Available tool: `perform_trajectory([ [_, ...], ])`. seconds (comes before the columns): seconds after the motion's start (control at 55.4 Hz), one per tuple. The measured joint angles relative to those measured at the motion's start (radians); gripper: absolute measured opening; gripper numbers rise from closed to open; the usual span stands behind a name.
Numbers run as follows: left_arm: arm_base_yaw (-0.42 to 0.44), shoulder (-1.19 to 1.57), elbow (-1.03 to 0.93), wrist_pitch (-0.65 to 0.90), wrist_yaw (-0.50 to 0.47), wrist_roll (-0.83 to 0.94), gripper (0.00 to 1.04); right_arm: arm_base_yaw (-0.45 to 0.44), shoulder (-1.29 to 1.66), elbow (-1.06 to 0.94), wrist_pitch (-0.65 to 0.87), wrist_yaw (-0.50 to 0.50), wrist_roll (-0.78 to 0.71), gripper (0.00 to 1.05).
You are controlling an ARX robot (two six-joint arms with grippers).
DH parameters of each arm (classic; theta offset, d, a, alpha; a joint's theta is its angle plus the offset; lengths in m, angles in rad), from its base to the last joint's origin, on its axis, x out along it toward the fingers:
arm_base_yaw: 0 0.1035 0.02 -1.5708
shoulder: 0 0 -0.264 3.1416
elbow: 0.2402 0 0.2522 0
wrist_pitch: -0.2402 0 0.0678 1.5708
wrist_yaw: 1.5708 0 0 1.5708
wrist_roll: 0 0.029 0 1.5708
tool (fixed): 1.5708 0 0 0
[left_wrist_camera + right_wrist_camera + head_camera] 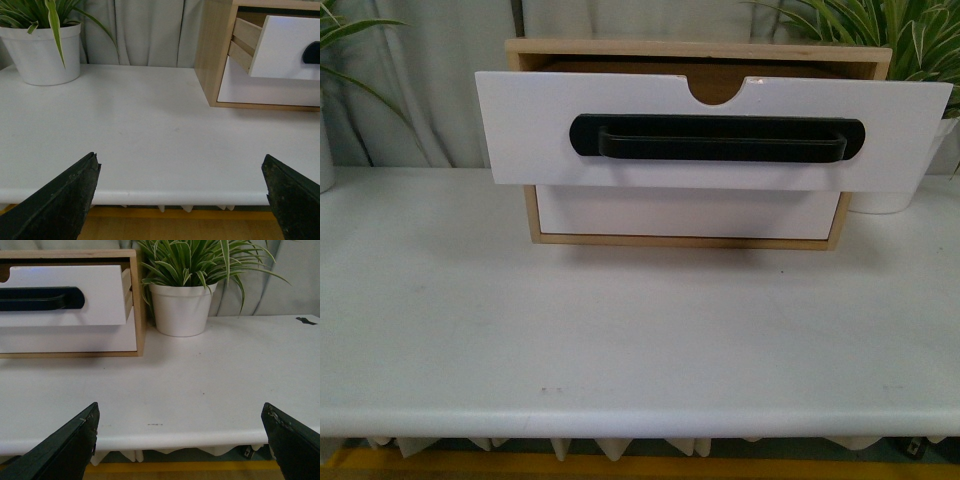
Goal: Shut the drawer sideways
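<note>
The drawer point(535, 130) is the upper one of a wooden cabinet point(698, 50). It has a wide white front, a long black bar handle point(720, 140) in an oval black recess and a half-round notch in its top edge. It stands pulled out towards me. It also shows in the left wrist view point(285, 47) and the right wrist view point(95, 295). My left gripper point(180, 172) is open and empty, above the table's front edge, left of the cabinet. My right gripper point(180, 415) is open and empty, above the front edge, right of the cabinet. Neither arm shows in the front view.
A plain white drawer front point(685, 212) without a handle sits shut below the open one. The white table point(620, 330) spreads in front. A white potted plant point(182, 307) stands right of the cabinet, another point(42, 52) far to its left. Grey curtain hangs behind.
</note>
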Motion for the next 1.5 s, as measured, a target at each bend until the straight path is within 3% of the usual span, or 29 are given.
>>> perform_trajectory([
  [1.427,0.0,0.0,0.0,0.0,-0.002,0.001,0.98,0.002,0.002,0.0,-0.004,0.008,0.002,0.95],
  [1.499,-0.056,0.032,0.009,-0.03,-0.164,0.095,0.98,0.018,0.056,0.036,-0.097,0.088,0.044,0.95],
])
